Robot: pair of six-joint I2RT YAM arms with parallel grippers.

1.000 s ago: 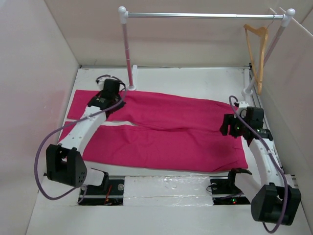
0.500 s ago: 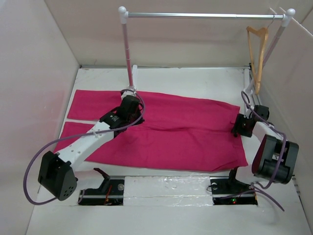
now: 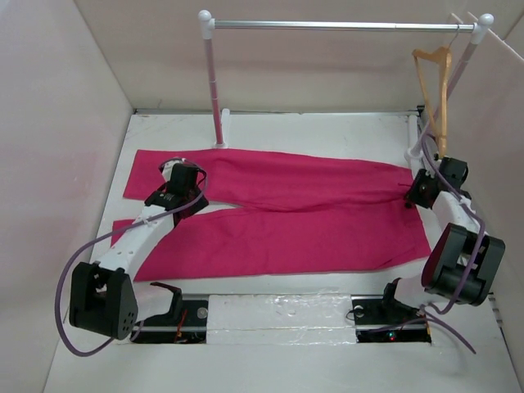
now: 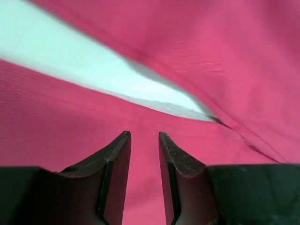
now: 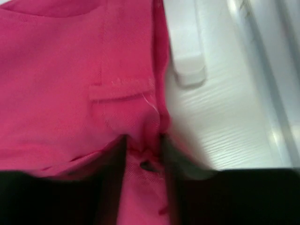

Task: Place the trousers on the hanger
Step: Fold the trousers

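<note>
The magenta trousers lie flat on the white table, legs to the left, waist to the right. The tan wooden hanger hangs from the right end of the rail. My left gripper hovers low over the lower leg near the split between the legs. In the left wrist view its jaws stand a little apart with flat fabric beneath them and nothing pinched. My right gripper is at the waist edge. The right wrist view shows its jaws a little apart at the bunched waistband fabric by the dark button.
A silver rail on white posts spans the back of the table. The right post's white foot stands just beyond the waistband. Enclosure walls stand close on the left, right and back.
The right gripper has moved right and back with the waist, dragging the trousers rightward. The left gripper has moved left from near the crotch to the lower leg.
</note>
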